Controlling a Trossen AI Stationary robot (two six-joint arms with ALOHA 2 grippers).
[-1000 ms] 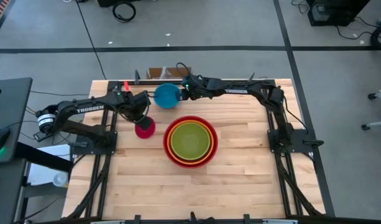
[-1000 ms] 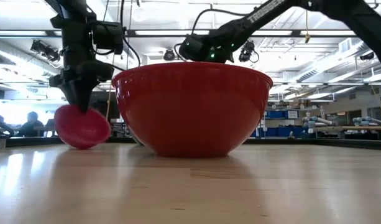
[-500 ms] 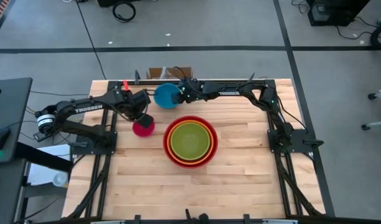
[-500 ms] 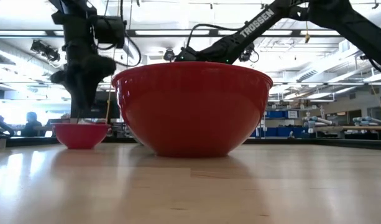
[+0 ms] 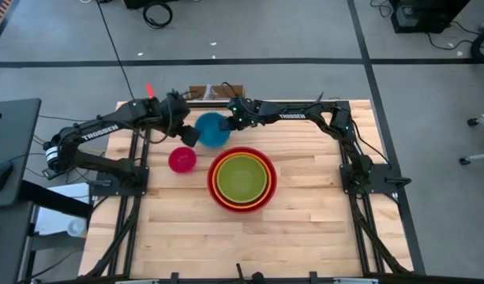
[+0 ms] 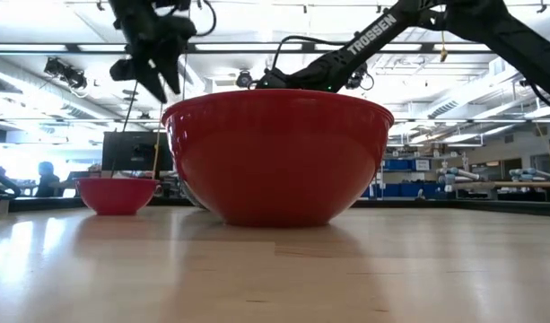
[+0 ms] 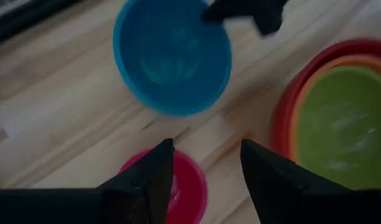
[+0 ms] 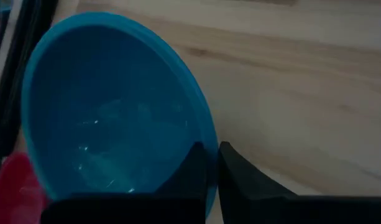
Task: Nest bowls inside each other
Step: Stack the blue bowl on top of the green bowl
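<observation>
The blue bowl (image 5: 213, 129) stands near the table's far edge, and my right gripper (image 8: 212, 162) is shut on its right rim. The small pink bowl (image 5: 181, 159) rests upright on its base to the left of the stack. My left gripper (image 7: 206, 155) hangs open above it, touching nothing, as the low view also shows my left gripper (image 6: 153, 63) well above the pink bowl (image 6: 117, 194). The lime green bowl (image 5: 242, 177) sits inside the orange bowl (image 5: 220, 175), which sits inside the red bowl (image 6: 279, 157). The red bowl hides the blue one in the low view. My right gripper holds the blue bowl by its rim (image 8: 199, 134) on the side toward the table's right, one finger inside the bowl and one outside. The fingers come slanting down from the right. Whether the bowl's base is still on the table I cannot tell.
The nested red, orange and green stack stands mid-table, just near of the blue bowl. A small cardboard box (image 5: 200, 92) lies at the far edge behind the arms. Bare wood (image 5: 249, 244) stretches toward the near edge.
My left gripper has let go of the pink bowl and risen well above it. The bowl, tilted in the hold a second ago, has settled upright on the table. My right gripper has come down at the blue bowl's right rim.
</observation>
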